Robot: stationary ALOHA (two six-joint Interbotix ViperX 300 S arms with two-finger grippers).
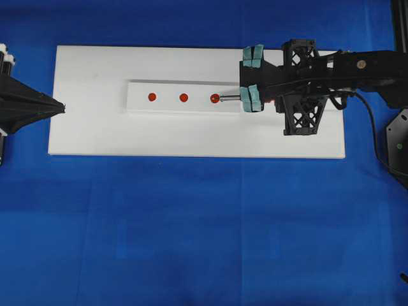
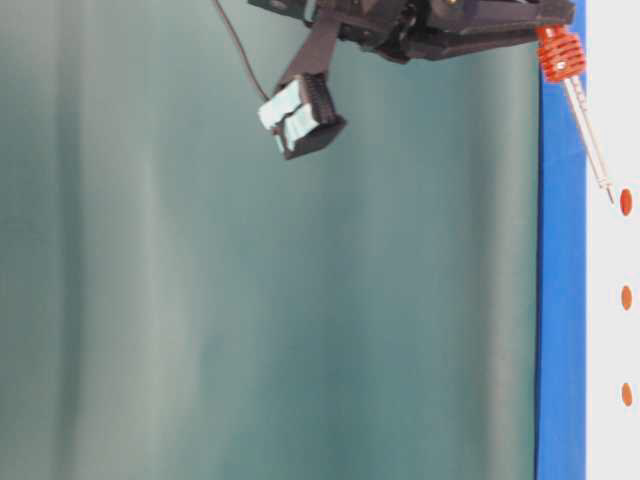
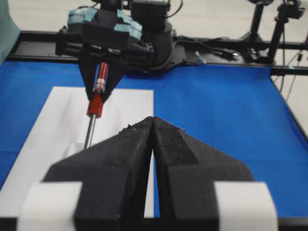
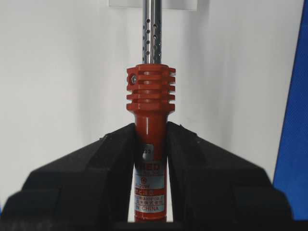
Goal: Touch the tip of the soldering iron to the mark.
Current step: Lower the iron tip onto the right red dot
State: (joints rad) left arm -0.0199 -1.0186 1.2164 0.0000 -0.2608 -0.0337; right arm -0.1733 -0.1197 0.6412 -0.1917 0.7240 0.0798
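Your soldering iron point(image 4: 149, 144) sat clamped by its red handle in the right tool point(image 4: 150, 159), shaft pointing along the white block point(image 1: 185, 97). The tip point(image 1: 220, 98) lay at the block's outer dot point(image 1: 214, 98) nearest that tool, whether touching I could not tell, short of the mark point(image 1: 183, 97) in the middle. The block rested on a white board point(image 1: 191, 137) on the blue bench point(image 1: 204, 229). Your left tool point(image 3: 153, 159) was closed on nothing, off the board's far end.
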